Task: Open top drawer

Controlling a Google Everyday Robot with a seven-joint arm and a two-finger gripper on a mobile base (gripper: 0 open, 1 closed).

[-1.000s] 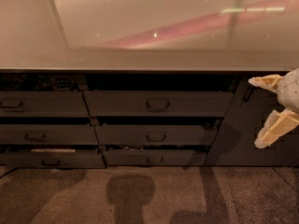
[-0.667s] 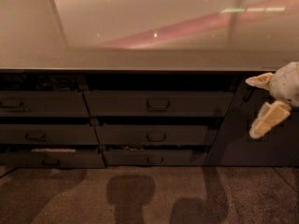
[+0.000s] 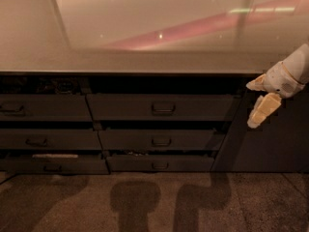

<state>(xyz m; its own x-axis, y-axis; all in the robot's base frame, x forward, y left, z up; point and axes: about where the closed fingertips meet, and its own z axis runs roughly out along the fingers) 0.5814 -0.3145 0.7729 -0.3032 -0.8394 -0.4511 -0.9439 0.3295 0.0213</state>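
Dark grey, wide top drawer (image 3: 120, 108) carries a small rectangular loop handle (image 3: 163, 108) at centre. To its right hovers the cream two-finger gripper (image 3: 251, 104), jaws spread and holding nothing.

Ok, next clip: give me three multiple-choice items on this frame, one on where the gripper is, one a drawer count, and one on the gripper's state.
1. Where is the gripper relative to the handle of the top drawer?
A) on the handle
B) to its right, in front of the plain panel
C) to its left, over the counter

2. How many drawer fronts are stacked in the top drawer's column?
A) two
B) three
C) five

3. What is the gripper's state?
A) open, holding nothing
B) shut on the handle
C) shut on a cloth

Answers:
1 B, it hangs past the drawer's right end.
2 B, three handled fronts sit one above another there.
3 A, its fingers are spread with nothing between them.
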